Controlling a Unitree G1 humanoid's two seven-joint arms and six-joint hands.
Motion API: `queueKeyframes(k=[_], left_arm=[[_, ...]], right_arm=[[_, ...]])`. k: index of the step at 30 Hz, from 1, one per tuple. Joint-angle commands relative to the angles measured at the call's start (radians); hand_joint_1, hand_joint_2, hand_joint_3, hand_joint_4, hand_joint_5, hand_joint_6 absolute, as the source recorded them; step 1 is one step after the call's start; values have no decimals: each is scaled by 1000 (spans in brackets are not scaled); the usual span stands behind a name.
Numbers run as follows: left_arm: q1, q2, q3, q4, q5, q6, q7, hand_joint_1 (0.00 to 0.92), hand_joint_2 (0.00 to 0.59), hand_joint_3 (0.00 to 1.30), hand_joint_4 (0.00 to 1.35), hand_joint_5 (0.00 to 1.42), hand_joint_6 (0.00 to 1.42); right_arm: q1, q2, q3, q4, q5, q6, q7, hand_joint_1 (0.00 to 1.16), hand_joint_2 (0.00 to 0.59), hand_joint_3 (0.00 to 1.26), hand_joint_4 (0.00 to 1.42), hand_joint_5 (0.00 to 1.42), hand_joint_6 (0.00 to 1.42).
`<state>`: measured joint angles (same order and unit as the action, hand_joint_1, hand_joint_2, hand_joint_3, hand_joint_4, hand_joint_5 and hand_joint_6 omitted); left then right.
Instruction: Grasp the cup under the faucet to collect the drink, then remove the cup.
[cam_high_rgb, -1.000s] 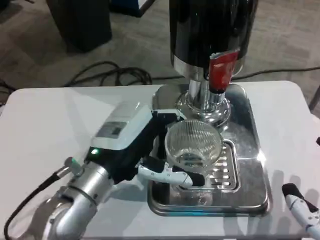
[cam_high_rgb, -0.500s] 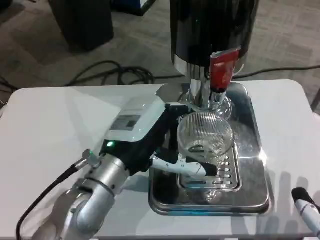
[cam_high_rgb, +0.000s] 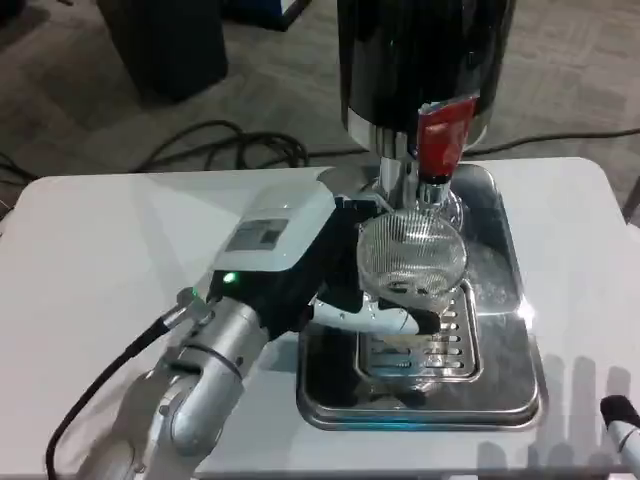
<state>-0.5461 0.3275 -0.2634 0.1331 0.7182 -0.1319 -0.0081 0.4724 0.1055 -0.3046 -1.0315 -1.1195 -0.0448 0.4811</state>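
So there was one glass cup (cam_high_rgb: 411, 253), one black drink dispenser (cam_high_rgb: 425, 60), one steel drip tray (cam_high_rgb: 500, 330), and two hands: left hand (cam_high_rgb: 300, 260), right hand (cam_high_rgb: 625, 430).

Light: I read even, bright overhead light on the white table (cam_high_rgb: 120, 240).
Glare: strong highlights on the steel drip tray (cam_high_rgb: 500, 300) and dispenser column (cam_high_rgb: 400, 170).
Shadows: soft, under the left hand (cam_high_rgb: 300, 265).
Sharpness: slightly soft overall; ribbed glass cup (cam_high_rgb: 410, 255) blurry.

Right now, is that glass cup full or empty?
Empty: the cup in the left hand shows clear ribbed glass, no liquid visible.
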Motion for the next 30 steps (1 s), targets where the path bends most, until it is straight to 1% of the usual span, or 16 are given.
queueKeyframes(k=[1,3,6,15,16,18,19,22,24,26,30], left_arm=[[13,18,-11,-35,5,23,-34,301,82,604,495,698,1093],[19,24,-9,-47,6,27,-35,276,88,588,452,636,1053],[25,28,-7,-63,6,30,-32,261,90,571,415,595,1047],[35,31,4,-108,14,43,-18,262,104,560,401,557,973],[35,33,5,-112,16,46,-17,257,103,552,393,546,938],[35,37,9,-118,24,53,-14,246,100,521,355,486,817],[35,38,10,-120,28,54,-13,242,97,496,319,446,735],[38,39,11,-128,43,59,-11,223,91,448,217,328,572],[38,42,8,-131,46,67,-26,208,88,401,155,270,492],[33,46,3,-126,41,76,-55,200,88,375,123,225,452],[25,51,-3,-118,24,77,-89,199,87,348,81,194,418]], right_arm=[[10,55,-30,-16,34,-26,-14,95,377,64,0,0,128],[12,57,-40,-16,45,-33,-13,95,378,67,0,0,128],[10,58,-50,-16,56,-39,-10,93,380,74,0,0,138],[8,58,-64,-16,70,-40,-2,92,379,77,0,0,142],[9,59,-65,-16,72,-39,-2,94,379,78,0,0,142],[12,59,-67,-16,76,-40,-1,97,379,81,0,0,143],[14,59,-69,-16,80,-41,-1,99,380,82,0,0,143],[18,57,-75,-16,90,-43,-2,110,385,94,0,0,143],[18,56,-78,-16,95,-44,1,112,385,94,0,0,143],[16,54,-82,-16,101,-44,4,113,385,96,0,0,144],[12,51,-92,-16,113,-46,5,118,385,109,0,0,158]])
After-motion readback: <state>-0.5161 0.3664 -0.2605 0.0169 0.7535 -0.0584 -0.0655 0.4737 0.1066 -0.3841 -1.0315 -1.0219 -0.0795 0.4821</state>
